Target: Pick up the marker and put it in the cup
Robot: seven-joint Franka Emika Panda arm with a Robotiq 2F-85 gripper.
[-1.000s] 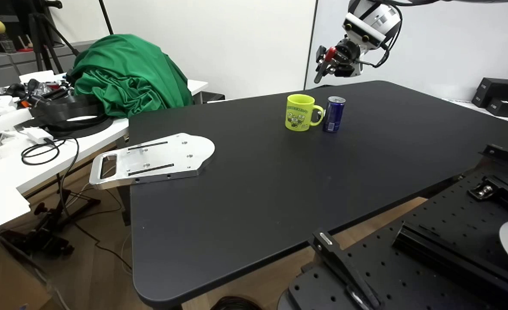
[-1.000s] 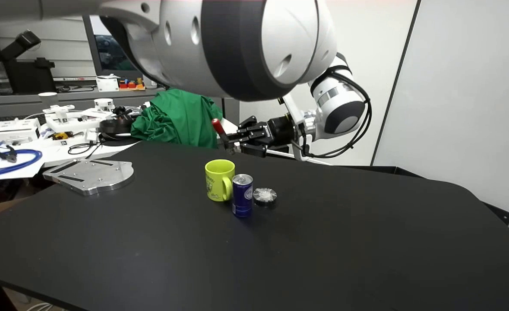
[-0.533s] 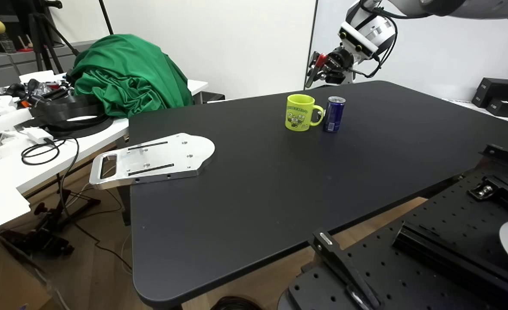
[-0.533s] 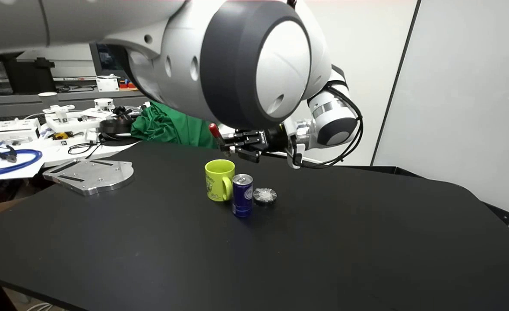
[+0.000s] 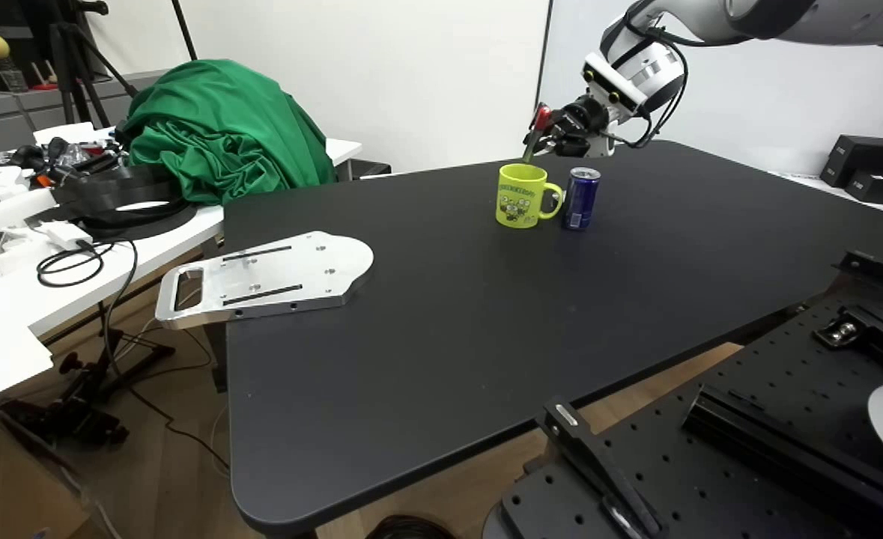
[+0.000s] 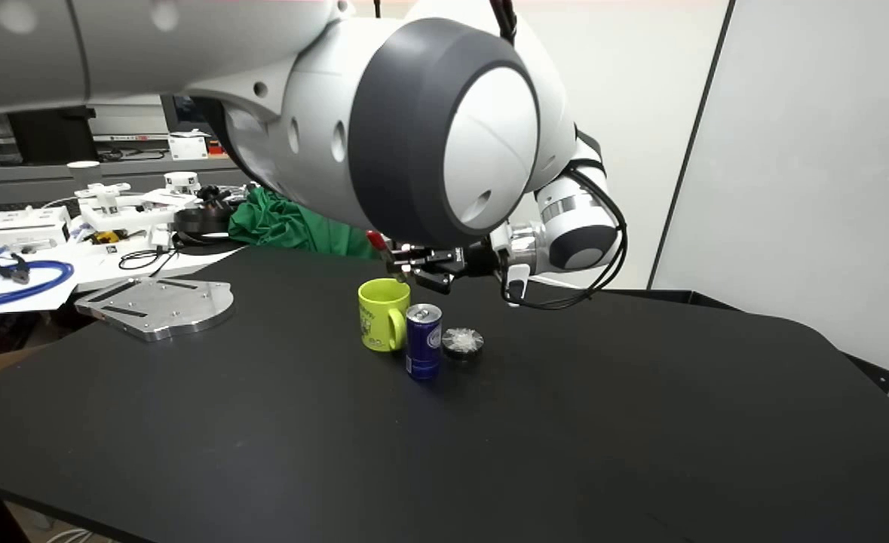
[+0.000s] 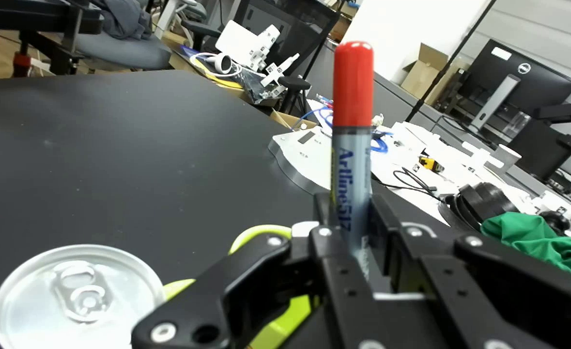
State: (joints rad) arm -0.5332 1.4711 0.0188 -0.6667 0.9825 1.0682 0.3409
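My gripper (image 5: 539, 141) is shut on the marker (image 7: 352, 145), which has a red cap on top and a grey body. The marker is held nearly upright, slightly tilted, red end up. The cup (image 5: 512, 198), a yellow-green mug, stands upright on the table and also shows in an exterior view (image 6: 378, 320). In both exterior views the marker's lower end is at the height of the cup's far rim; I cannot tell whether it is over the opening or behind it. In the wrist view the cup (image 7: 285, 325) is mostly hidden below my fingers.
A blue can (image 5: 580, 201) stands close beside the cup's handle; its top (image 7: 79, 295) is near my gripper in the wrist view. A small round black item with a clear top (image 6: 463, 343) lies behind the can. A silver plate (image 5: 284, 273) lies at the table's edge.
My gripper has moved down and toward the cup with the marker held in it. The cup and the can have not moved.
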